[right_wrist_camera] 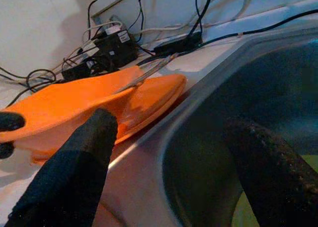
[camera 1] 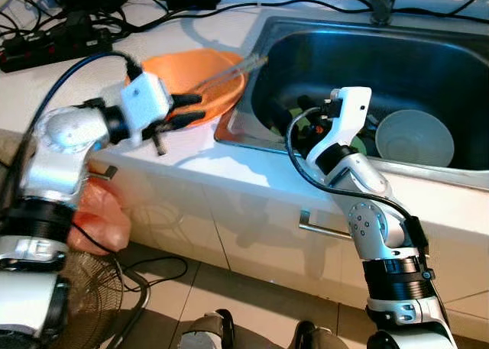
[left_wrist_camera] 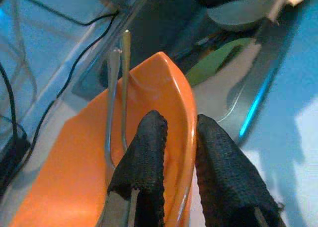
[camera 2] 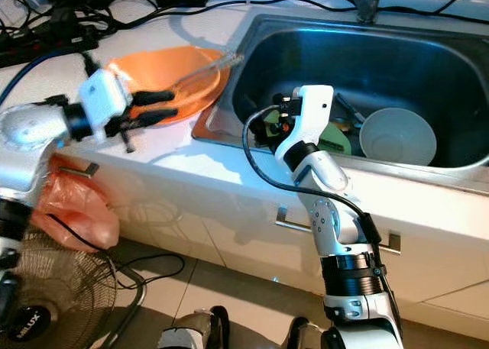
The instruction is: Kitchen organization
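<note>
Left eye view: the left gripper (camera 1: pixel 186 110) pinches the near rim of the orange bowl (camera 1: pixel 200 74) on the white counter (camera 1: pixel 84 82), one black finger inside and one outside. The bowl sits just left of the steel sink (camera 1: pixel 428 51). Two metal-looking utensil handles (camera 1: pixel 229 70) lie in it, their long axis running from the bowl's middle toward the far right, tips out over the sink's edge.

Right eye view: the right gripper (camera 2: pixel 269 126) hangs inside the sink's left end, right of the bowl and apart from it. A white bowl (camera 2: pixel 397 135) rests further right in the basin, something green (camera 2: pixel 335 144) beside it. The left arm looks the nearer by far to the orange bowl.

Left wrist view: both fingers (left_wrist_camera: pixel 144 157) are pressed onto the orange rim, the wall caught between them. The handles (left_wrist_camera: pixel 119 88) point away from the grip, toward the sink.

Right wrist view: the right fingers (right_wrist_camera: pixel 74 172) stand spread, holding nothing. The orange bowl (right_wrist_camera: pixel 99 103) lies across the counter beyond the sink lip, cables and a power strip (right_wrist_camera: pixel 107 45) on the far side.

Judgement: any lift would likely turn on the left grip alone; the handles, overhanging on the sink side, could slide out if the bowl tips that way.
</note>
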